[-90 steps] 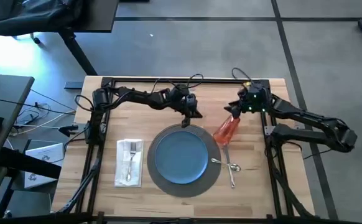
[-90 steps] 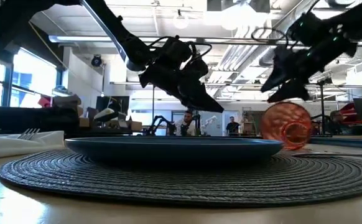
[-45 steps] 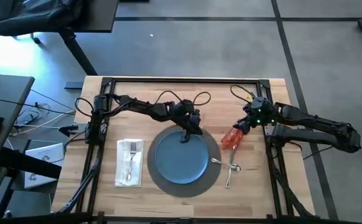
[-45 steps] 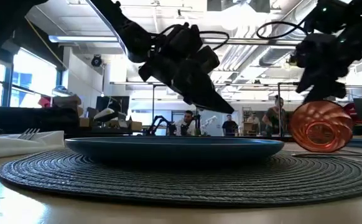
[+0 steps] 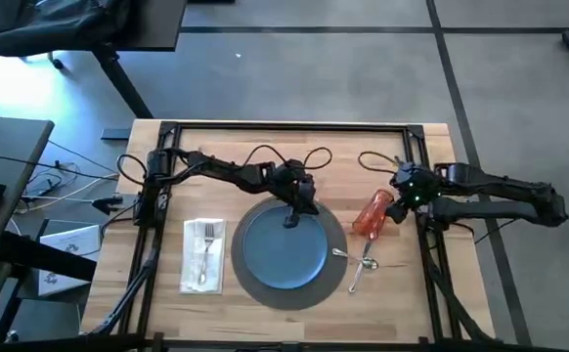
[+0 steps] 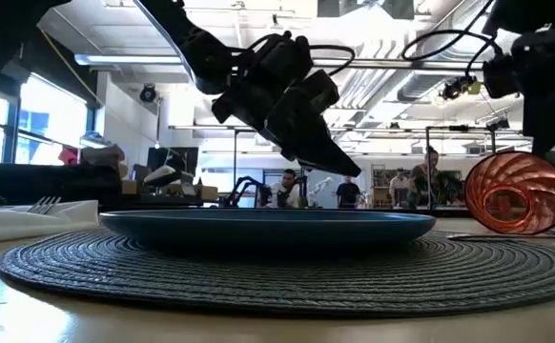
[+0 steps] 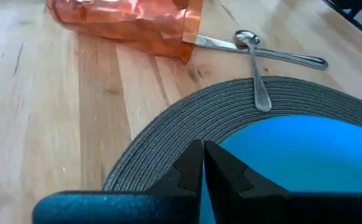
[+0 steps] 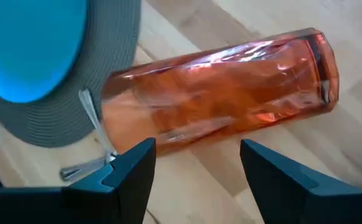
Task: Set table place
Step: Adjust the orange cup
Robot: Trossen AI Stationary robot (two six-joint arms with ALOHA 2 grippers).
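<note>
- The table (image 5: 265, 147) is light wooden planks with a thin black frame, and the setup sits roughly in its middle.
- The round dark grey woven placemat (image 5: 335, 277) has a smooth blue plate (image 5: 284, 246) sitting on it, with the mat showing as a ring all round the plate.
- The left gripper (image 5: 291, 213) hangs over the far rim of the plate. In the left wrist view its two fingers (image 7: 190, 168) are pressed together with nothing between them.
- The right gripper (image 5: 398, 209) is out past the placemat on the right side of the table, just beside an orange ribbed glass (image 5: 372, 213) lying on its side. In the right wrist view the fingers (image 8: 134, 168) are spread wide apart and the glass lies beyond them, not held.
- A spoon (image 5: 340, 253) and another piece of cutlery (image 5: 359, 275) lie crossed near the glass, the spoon's handle reaching onto the placemat edge.
- Over on the left of the mat there's a white napkin (image 5: 203, 255) with a fork (image 5: 206, 249) on top.
</note>
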